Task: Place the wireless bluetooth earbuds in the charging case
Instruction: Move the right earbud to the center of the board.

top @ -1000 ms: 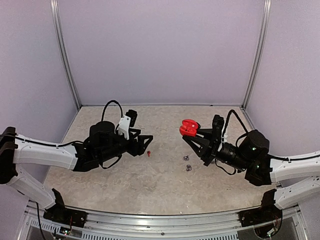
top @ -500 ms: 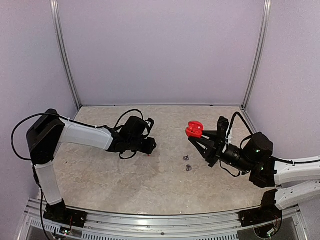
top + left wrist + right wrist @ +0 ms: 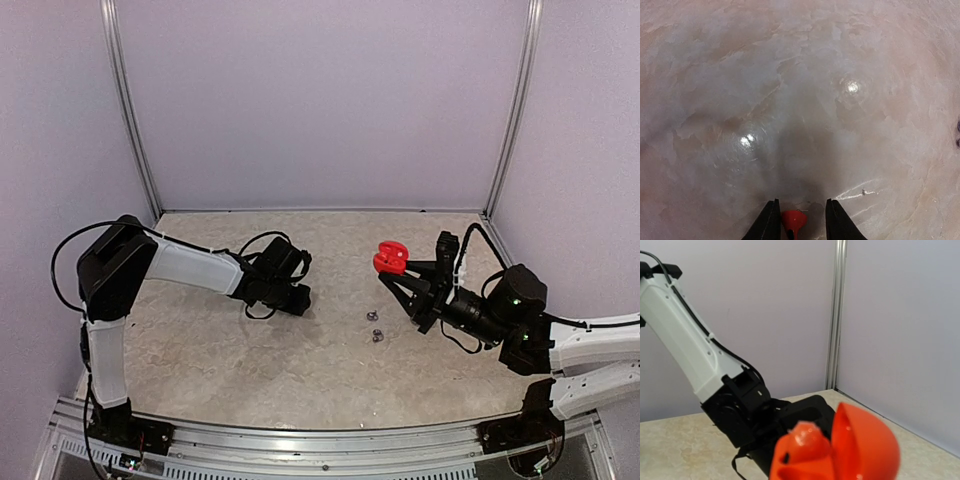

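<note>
A tiny red earbud [image 3: 793, 219] lies on the marbled table between the black fingers of my left gripper [image 3: 802, 202]. It rests against the left finger, and a gap shows on the right side, so the jaws are still open around it. From above, the left gripper [image 3: 301, 297] is down at the table and hides that earbud. My right gripper [image 3: 401, 270] is raised and shut on the red charging case [image 3: 389, 258], whose lid is open. In the right wrist view the case [image 3: 865, 450] fills the bottom, with a glossy red lump [image 3: 807, 436] in its base.
Two small silver-grey earbuds [image 3: 372, 316] [image 3: 378, 336] lie on the table between the arms, below the held case. The left arm's white link [image 3: 685, 345] shows in the right wrist view. Lilac walls and metal posts [image 3: 512, 110] close in the table.
The left arm has reached out and lowered its gripper over the red earbud, and its jaws have narrowed around it. The right gripper has carried the case slightly right.
</note>
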`<state>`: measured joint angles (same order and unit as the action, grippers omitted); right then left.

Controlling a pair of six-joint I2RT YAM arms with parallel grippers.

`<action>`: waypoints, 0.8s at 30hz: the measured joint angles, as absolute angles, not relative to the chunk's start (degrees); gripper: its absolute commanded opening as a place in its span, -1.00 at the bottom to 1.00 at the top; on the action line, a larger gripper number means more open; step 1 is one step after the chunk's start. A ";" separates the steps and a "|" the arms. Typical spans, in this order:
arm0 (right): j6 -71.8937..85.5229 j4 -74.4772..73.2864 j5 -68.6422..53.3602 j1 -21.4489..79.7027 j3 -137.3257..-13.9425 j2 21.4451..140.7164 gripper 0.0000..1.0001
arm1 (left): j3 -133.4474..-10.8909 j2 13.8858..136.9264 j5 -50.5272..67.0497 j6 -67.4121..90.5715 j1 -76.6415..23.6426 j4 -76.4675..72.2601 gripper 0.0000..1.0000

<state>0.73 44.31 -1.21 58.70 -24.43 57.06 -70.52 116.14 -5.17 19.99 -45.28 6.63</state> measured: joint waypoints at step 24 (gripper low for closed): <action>1.15 43.94 -1.45 58.67 -24.21 56.55 -1.00 | -59.18 105.67 -5.21 19.31 -48.80 13.82 -0.73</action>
<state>1.15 43.94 -1.45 58.67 -24.21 56.55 -59.18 105.67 -5.21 19.31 -48.80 13.82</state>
